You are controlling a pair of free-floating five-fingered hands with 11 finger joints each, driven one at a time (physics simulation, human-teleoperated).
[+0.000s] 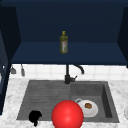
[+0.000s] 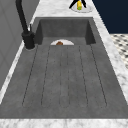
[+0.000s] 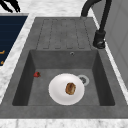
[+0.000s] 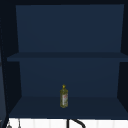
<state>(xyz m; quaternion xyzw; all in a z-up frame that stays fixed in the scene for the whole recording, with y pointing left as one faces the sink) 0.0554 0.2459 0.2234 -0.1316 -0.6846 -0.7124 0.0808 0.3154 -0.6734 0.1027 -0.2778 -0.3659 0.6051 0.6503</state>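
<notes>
My left hand (image 1: 35, 116) hangs at the sink's front left corner, over the drainboard's edge; the right side view has it at the far left (image 3: 10, 5), fingers straight and spread downward, holding nothing. My right hand (image 2: 74, 3) is at the far end of the left side view, directly over a small yellow thing (image 2: 79, 5) on a white plate (image 2: 86, 10) on the right counter. A big red ball (image 1: 67, 115) hides the front middle of the sink in the front view. In the basin lies a white plate (image 3: 57, 91) with a brown piece of food (image 3: 70, 88).
A black faucet (image 1: 67, 75) stands behind the sink. A small red thing (image 3: 37, 74) lies by the basin's front wall. An olive-green bottle (image 4: 64, 97) stands on the lower shelf of the dark blue cabinet (image 4: 37, 106). The ribbed drainboard (image 2: 63, 75) is on the left.
</notes>
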